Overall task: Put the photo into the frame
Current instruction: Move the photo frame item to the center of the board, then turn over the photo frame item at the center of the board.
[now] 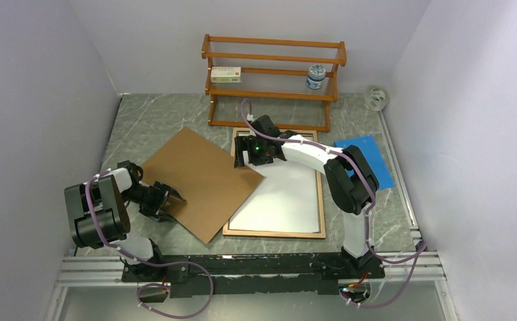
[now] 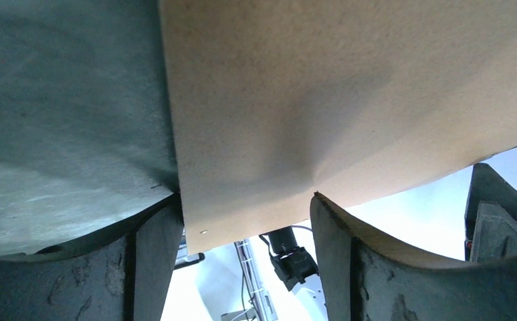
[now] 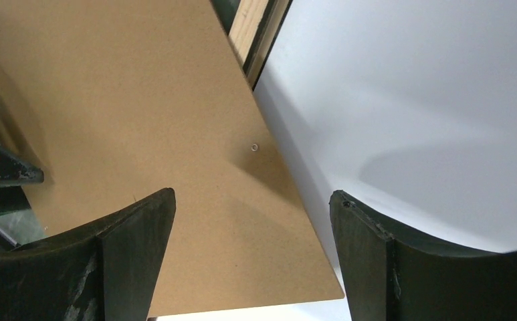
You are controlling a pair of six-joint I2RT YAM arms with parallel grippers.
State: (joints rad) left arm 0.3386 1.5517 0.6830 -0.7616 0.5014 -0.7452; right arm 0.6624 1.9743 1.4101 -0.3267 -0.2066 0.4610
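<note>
— Where is the photo (image 1: 283, 194) now?

— White side up inside the frame (image 1: 275, 233), and the brown board (image 1: 195, 177) lies skew over its left part. Your left gripper (image 1: 173, 199) and right gripper (image 1: 250, 156) are both wide, gripping nothing. I think you should turn the board square before lowering it.

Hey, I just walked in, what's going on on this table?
Two robot arms are framing a picture. The photo lies white side up in the frame. A brown board lies askew over the frame's left side, covering part of the photo. The open left tool is at the board's near-left edge. The open right tool is above the board's corner on the photo. The board is not yet squared up.
</note>
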